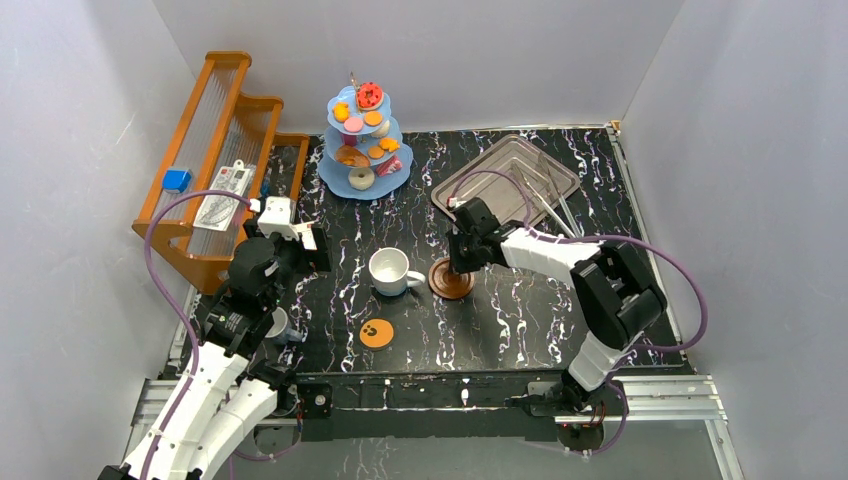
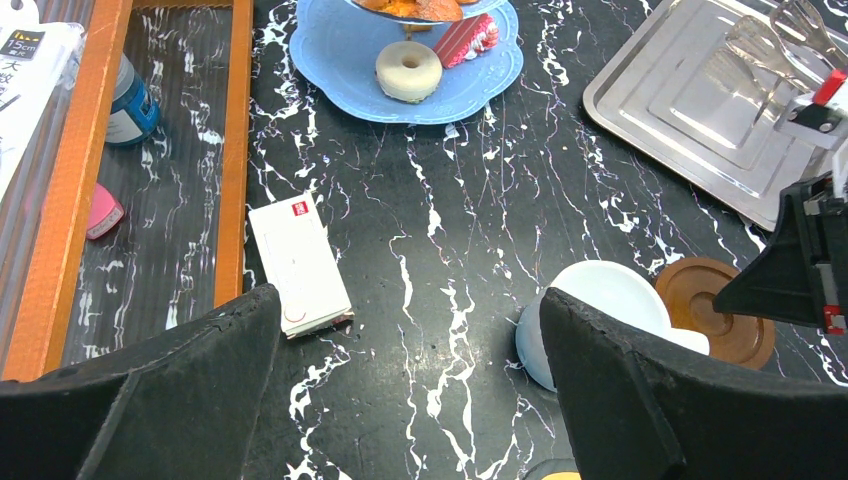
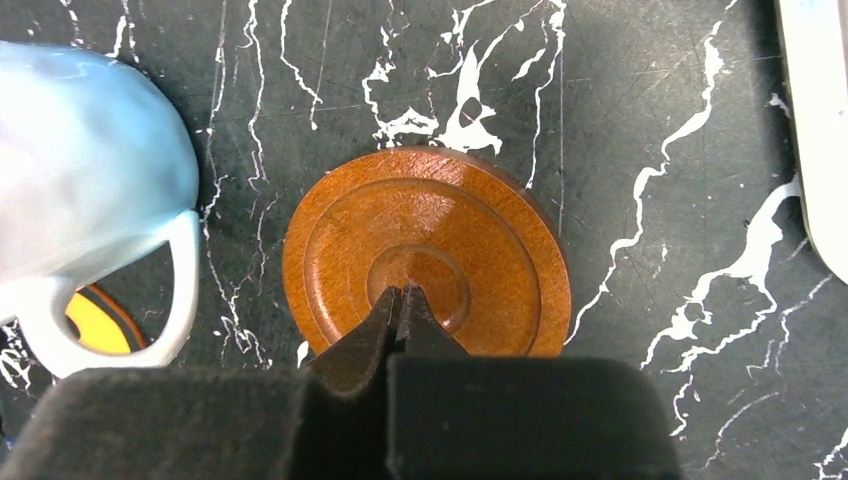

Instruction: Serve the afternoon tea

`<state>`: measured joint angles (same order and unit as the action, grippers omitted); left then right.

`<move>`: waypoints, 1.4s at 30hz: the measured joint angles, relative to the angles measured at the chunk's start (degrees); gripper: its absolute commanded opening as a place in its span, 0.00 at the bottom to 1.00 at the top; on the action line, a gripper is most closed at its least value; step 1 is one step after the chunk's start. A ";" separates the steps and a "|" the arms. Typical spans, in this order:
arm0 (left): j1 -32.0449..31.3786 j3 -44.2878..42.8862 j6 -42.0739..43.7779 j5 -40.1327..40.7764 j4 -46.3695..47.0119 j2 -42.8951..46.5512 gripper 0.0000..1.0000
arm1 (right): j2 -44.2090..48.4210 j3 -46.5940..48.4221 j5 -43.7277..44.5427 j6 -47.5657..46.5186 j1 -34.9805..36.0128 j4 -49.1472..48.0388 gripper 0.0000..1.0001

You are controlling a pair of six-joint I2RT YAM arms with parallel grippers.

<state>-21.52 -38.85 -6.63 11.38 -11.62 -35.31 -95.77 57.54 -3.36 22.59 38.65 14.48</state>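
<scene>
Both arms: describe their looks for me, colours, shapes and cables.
Each is built of white shell links between bulky black joints: left arm, right arm. A purple cable loops loosely alongside each one. The left tool and right tool have matte black, wedge-shaped fingers that taper to narrow tips.

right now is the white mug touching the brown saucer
Apart. The right wrist view shows black table between the handle of the white mug and the brown saucer.
</scene>
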 measured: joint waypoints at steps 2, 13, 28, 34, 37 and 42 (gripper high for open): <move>0.00 0.00 0.00 0.00 0.00 0.04 0.98 | -0.94 0.00 0.39 -0.02 0.11 -0.48 0.00; 0.00 0.00 0.00 0.04 0.02 0.15 0.98 | -4.90 1.16 1.79 -0.02 0.48 -4.15 0.00; 0.00 0.00 0.00 0.24 0.02 1.92 0.98 | -15.78 13.16 5.18 -0.33 0.85 -9.57 0.00; 0.00 0.00 0.00 0.24 0.00 1.60 0.98 | -20.33 18.21 5.35 -0.28 0.85 -12.15 0.00; 0.00 0.00 0.00 0.26 0.00 1.66 0.98 | -22.56 20.76 5.81 -0.20 0.92 -13.29 0.00; 0.00 0.00 0.00 0.24 0.00 1.70 0.98 | -25.57 24.33 7.43 -0.13 1.20 -14.78 0.00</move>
<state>-21.52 -38.85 -6.63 11.62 -11.62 -33.61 -121.34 81.87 4.08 22.46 39.86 -0.30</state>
